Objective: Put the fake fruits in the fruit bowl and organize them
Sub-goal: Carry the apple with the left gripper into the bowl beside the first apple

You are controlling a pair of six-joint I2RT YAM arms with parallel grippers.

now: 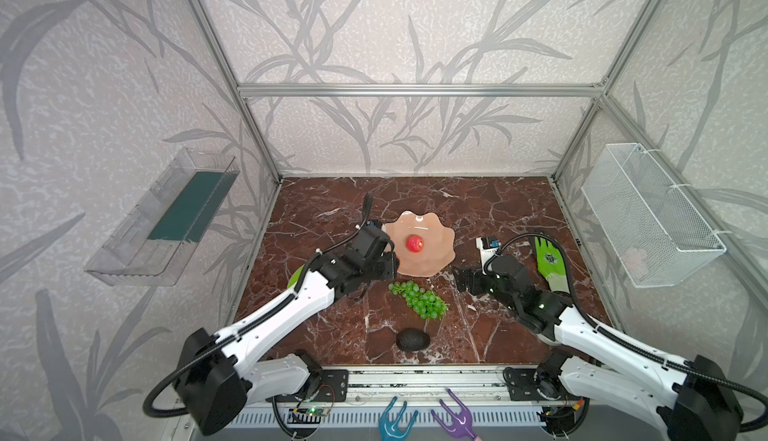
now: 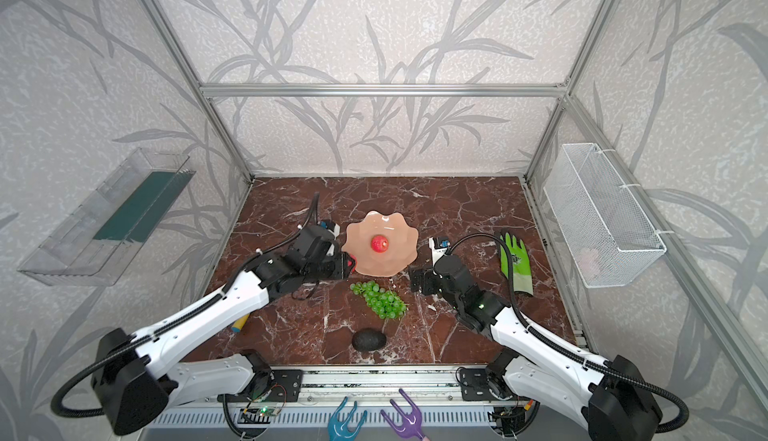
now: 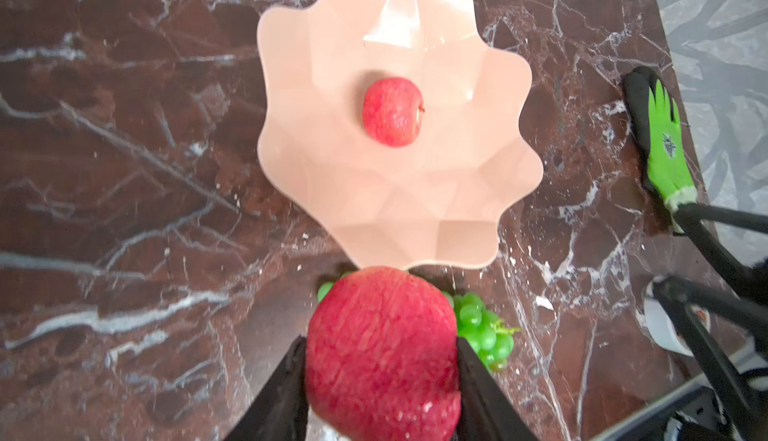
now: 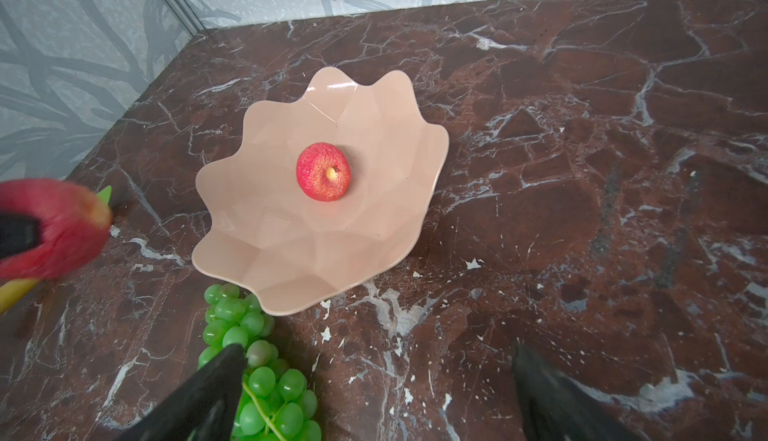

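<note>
Beside the left rim of the fruit bowl (image 1: 436, 261), and outside it, the left claw (image 3: 380, 343) is clamped on the held apple (image 3: 374, 306). We see its black fingers (image 3: 282, 393) pressed one on each flank of the red fruit. Seen from the left wrist, the held apple sits right at the bowl's wavy edge and covers part of the grapes (image 1: 419, 299).

The other apple (image 1: 414, 244) lies alone in the middle of the bowl, well apart from both claws.

The right claw (image 4: 378, 353) hangs over the tabletop (image 1: 490, 210) with its jaws wide apart and nothing between them. In both top views we place it to the right of the grapes and in front of the bowl's right side. In the right wrist view one of its fingers overlaps the bunch; we cannot tell whether the two touch.

The grapes lie on the tabletop just in front of the bowl, between the two claws. The avocado (image 1: 412, 340) lies near the front edge of the tabletop, in front of the grapes and well apart from the bowl and both claws. A green glove (image 1: 548, 260) lies flat on the tabletop, to the right of the right arm.
</note>
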